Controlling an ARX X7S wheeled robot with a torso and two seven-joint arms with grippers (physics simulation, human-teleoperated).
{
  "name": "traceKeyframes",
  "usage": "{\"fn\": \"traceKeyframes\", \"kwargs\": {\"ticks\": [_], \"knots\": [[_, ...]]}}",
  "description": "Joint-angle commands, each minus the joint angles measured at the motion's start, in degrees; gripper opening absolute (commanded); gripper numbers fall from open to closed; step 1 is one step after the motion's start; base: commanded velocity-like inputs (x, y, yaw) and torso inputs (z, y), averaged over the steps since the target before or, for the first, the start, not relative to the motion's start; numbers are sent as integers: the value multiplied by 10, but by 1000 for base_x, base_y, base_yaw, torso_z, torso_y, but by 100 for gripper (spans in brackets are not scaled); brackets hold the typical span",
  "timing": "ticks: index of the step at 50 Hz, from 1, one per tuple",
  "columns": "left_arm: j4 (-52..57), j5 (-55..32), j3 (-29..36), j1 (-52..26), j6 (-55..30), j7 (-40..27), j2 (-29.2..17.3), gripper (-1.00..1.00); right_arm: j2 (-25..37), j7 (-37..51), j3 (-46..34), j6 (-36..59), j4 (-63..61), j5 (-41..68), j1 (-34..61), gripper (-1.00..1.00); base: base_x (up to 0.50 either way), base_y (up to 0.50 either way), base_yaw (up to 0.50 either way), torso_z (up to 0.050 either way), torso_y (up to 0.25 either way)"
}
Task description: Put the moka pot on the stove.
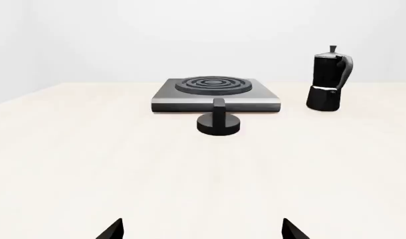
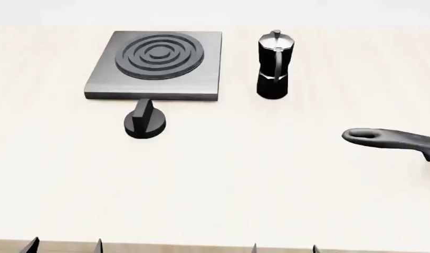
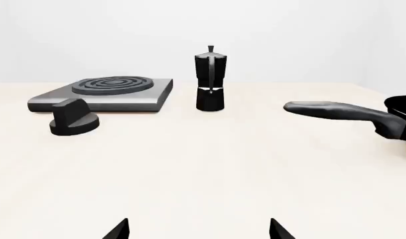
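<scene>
The moka pot (image 2: 275, 66) stands upright on the table just right of the stove (image 2: 156, 66), so the right gripper (image 3: 199, 229) – jaws apart, holding nothing, like the left gripper (image 1: 201, 230) – should reach in straight and grab it, and only the right wrist view shows the pan's bowl (image 3: 402, 112).

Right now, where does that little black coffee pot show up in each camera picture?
Head view: moka pot upper middle, right of the stove.
Left wrist view: far right, right of the stove.
Right wrist view: centre, right of the stove.
Shared landmark: the stove's ringed plate.
</scene>
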Motion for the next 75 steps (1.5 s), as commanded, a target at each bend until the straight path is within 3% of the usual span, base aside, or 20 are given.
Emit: {"fn": "traceKeyframes", "kwargs": {"ticks": [1, 23, 47, 75], "knots": [[-4, -8, 10, -1, 3, -10, -8, 100, 5, 7, 0, 0, 0, 5, 0, 100, 0, 0, 0, 0, 0], [-6, -39, 44, -2, 17, -39, -37, 100, 37, 47, -46, -2, 9, 28, 8, 100, 0, 0, 0, 0, 0], [-54, -65, 57, -7, 146, -44, -44, 100, 53, 68, -66, -1, -16, 39, 15, 100, 0, 0, 0, 0, 0], [-61, -79, 83, -11, 164, -51, -64, 100, 72, 90, -88, 5, -73, 46, 5, 100, 106, 0, 0, 0, 0]]}}
